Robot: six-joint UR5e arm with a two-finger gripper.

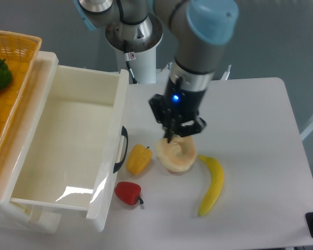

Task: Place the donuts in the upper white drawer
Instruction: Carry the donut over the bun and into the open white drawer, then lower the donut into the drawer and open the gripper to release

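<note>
Beneath gripper [175, 136], ring donut [176, 154] clamped in jaws, hiding bread roll; upper white drawer [68, 151] open.

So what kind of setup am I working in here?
Looks like a robot lab bench, not a kitchen: a plain white table, the arm's pedestal fixed at its edge, and what look like toy foods, like the banana, beside a white drawer.

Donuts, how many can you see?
1 for sure: the donut hanging from the gripper, right of the white drawer. A bread roll is hidden underneath it.
</note>
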